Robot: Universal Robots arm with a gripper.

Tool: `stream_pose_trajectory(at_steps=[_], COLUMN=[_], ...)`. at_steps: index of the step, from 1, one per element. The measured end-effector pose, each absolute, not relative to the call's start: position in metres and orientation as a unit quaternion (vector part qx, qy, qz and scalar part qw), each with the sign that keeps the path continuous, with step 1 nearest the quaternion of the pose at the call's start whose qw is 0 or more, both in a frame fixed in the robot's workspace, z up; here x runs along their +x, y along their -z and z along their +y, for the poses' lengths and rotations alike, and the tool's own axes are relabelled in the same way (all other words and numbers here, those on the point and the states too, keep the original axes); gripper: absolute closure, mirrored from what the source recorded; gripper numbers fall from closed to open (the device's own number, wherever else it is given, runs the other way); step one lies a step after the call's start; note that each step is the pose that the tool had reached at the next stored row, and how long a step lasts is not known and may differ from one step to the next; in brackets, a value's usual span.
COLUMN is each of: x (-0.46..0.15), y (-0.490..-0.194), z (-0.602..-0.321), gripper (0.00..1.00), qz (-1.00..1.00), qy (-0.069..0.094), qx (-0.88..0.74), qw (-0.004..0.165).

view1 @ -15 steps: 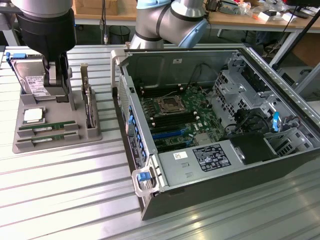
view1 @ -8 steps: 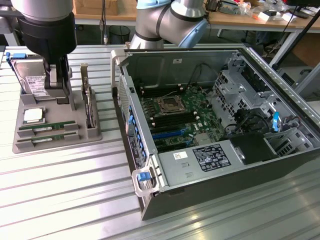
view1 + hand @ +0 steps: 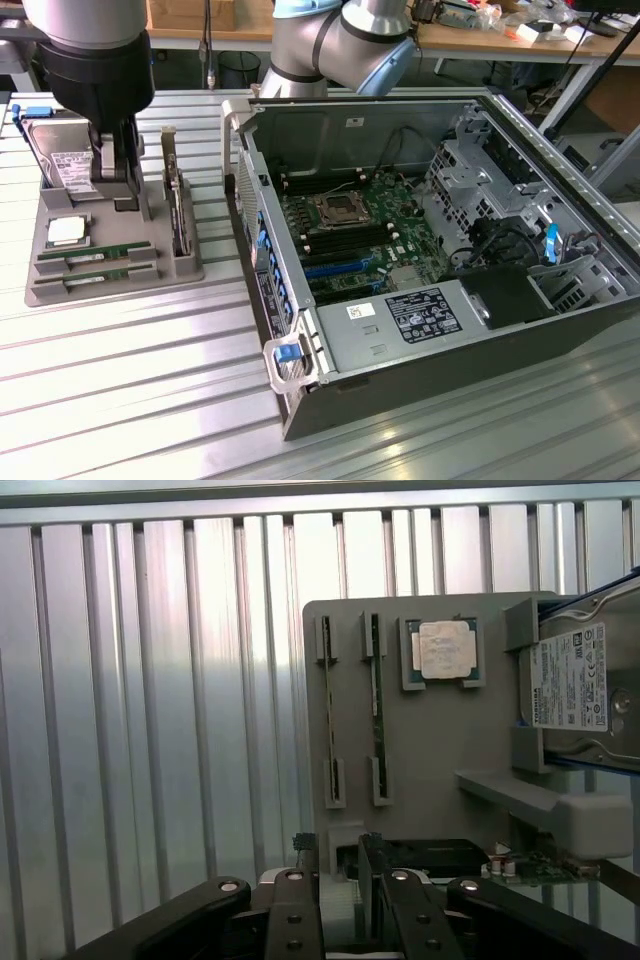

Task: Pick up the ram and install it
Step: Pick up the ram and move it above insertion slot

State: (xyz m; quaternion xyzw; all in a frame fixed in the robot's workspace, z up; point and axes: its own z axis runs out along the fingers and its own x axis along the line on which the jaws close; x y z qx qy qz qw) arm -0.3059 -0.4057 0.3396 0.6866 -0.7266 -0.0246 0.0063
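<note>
Two ram sticks lie edge-up in slots of a grey holder tray [image 3: 110, 290], one [image 3: 88, 256] behind the other [image 3: 97, 275]. From the wrist view they are two thin parallel strips [image 3: 329, 715] [image 3: 377, 710]. My gripper [image 3: 118, 172] hangs over the back of the tray, between the hard drive and the upright card, well behind the ram. Its jaws [image 3: 340, 905] stand open with nothing between them. The open computer case [image 3: 430, 250] lies at the exterior view's right, with the motherboard [image 3: 355, 225] and its long memory slots exposed.
The tray also carries a square silver processor [image 3: 65, 230] [image 3: 443, 648], a hard drive [image 3: 62, 155] [image 3: 572, 680] and an upright card with a metal bracket [image 3: 175, 200]. All of it rests on a ribbed metal table [image 3: 130, 380]. A cluttered bench stands behind.
</note>
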Motion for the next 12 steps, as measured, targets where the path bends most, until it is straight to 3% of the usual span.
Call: stream_pose_trajectory(at_steps=[12], x=[-0.3061], y=[-0.3331], z=[-0.406], gripper=[0.7], qz=[-0.727], qy=[0.025], qx=[0.687], qw=[0.006])
